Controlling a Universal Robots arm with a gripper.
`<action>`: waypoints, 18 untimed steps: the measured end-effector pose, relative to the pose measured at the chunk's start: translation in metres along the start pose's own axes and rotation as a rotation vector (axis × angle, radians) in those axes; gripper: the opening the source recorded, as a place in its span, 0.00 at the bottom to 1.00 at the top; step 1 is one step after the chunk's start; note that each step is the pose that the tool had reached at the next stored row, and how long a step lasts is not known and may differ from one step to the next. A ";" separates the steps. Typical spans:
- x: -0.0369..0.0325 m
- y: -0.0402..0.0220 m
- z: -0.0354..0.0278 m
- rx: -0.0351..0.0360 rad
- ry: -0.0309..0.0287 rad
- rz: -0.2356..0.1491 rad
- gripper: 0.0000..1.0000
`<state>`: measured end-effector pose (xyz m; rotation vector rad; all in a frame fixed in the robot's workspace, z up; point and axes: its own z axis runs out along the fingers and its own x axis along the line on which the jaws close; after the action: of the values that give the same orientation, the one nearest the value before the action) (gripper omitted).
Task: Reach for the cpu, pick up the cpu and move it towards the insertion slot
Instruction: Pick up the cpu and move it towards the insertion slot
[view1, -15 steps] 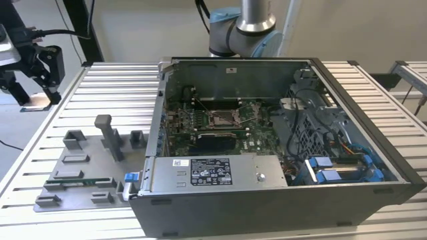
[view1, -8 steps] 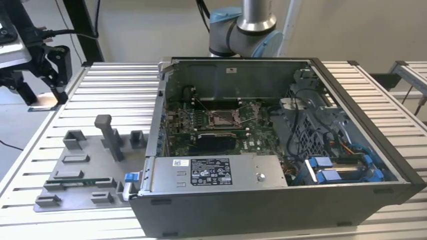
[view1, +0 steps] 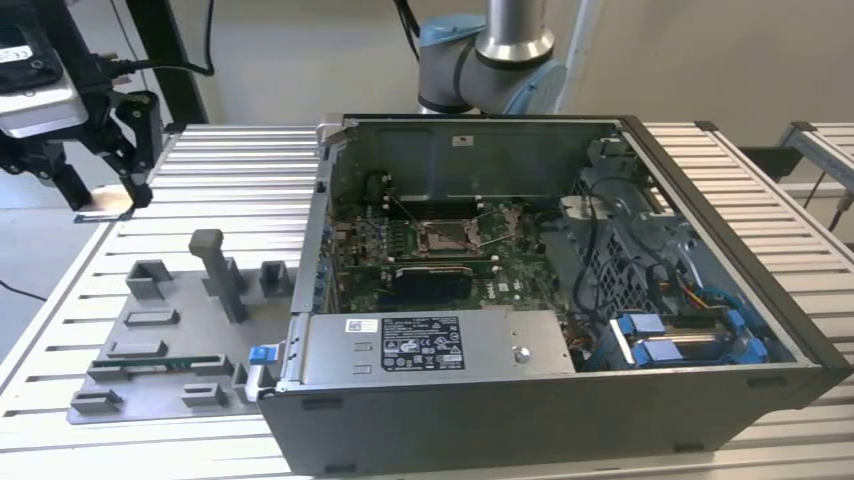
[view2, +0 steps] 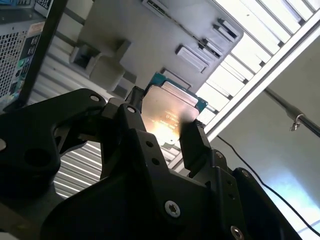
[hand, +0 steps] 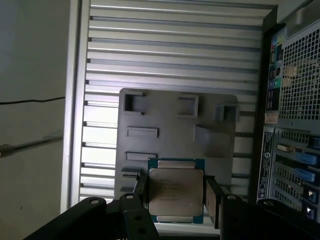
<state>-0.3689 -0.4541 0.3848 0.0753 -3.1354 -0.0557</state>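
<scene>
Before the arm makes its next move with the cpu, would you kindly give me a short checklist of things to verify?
1. Grip: the hand is shut on the cpu, with its fingers on two opposite edges: ok.
2. Seating: the cpu sits square between the fingers in the first wrist view: ok.
3. Clearance: the cpu appears to be held off the grey fixture plate: ok.
4. Access: the computer case is open on top above the insertion slot: ok.
5. Slot readiness, meaning frame raised and pin field bare: cannot tell.
</scene>
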 end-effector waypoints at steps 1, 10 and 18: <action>-0.0018 -0.0001 0.0000 0.0000 0.0000 0.000 0.00; -0.0192 -0.0009 -0.0002 0.0001 0.0001 0.000 0.00; -0.0355 -0.0017 -0.0003 0.0001 0.0001 0.000 0.00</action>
<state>-0.3334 -0.4541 0.3848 0.0753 -3.1353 -0.0556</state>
